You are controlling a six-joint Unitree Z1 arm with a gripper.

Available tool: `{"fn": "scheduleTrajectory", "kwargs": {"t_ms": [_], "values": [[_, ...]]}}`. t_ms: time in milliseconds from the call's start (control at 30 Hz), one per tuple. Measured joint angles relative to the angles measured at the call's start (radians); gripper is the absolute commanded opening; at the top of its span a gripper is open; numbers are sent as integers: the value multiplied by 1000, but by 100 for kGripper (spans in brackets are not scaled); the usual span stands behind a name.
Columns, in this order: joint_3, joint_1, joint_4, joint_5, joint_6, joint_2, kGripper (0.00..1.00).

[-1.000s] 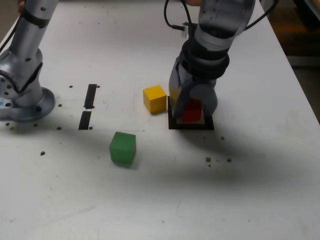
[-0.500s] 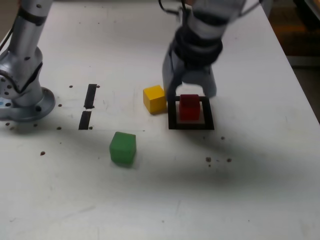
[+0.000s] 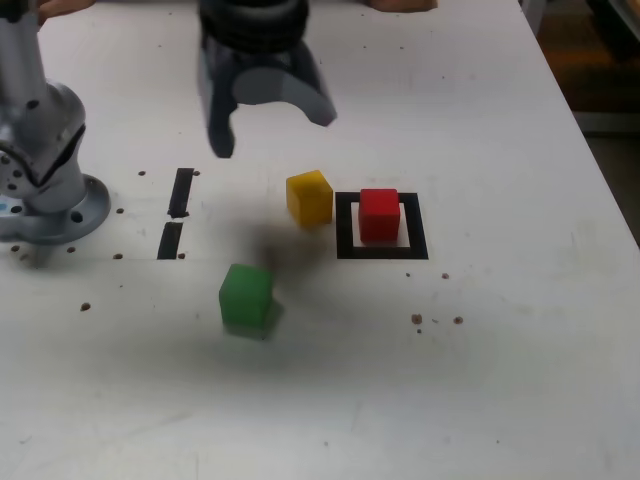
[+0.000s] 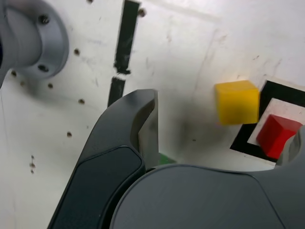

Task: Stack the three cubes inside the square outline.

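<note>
The red cube (image 3: pixel 379 213) sits alone inside the square outline (image 3: pixel 345 232), upright and free. Just outside the outline, on the exterior view's left, rests the yellow cube (image 3: pixel 310 197). The green cube (image 3: pixel 246 297) lies nearer the front, apart from both. My gripper (image 3: pixel 272 130) hangs open and empty above the table, behind the yellow and green cubes. The wrist view looks past one dark finger (image 4: pixel 143 125) at the yellow cube (image 4: pixel 237 101), the red cube (image 4: pixel 276 134) in the outline (image 4: pixel 281 90) and a sliver of the green cube (image 4: pixel 166 160).
Two short black tape strips (image 3: pixel 181 191) (image 3: pixel 170 240) lie end to end on the exterior view's left. The arm's round base (image 3: pixel 55 205) stands at that left edge. The table's right edge (image 3: pixel 600 150) drops off to a dark floor. Dark specks dot the white surface.
The jaws opened and let go of the red cube, which stays in the outline. The gripper then rose and swung toward the exterior view's left.
</note>
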Motion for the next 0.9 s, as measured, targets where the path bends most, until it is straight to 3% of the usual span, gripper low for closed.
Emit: {"fn": "scheduleTrajectory", "kwargs": {"t_ms": [333,900], "values": [[125,0,-246,-46,-154,82,95],[152,30,-281,-67,-149,171,83]]}}
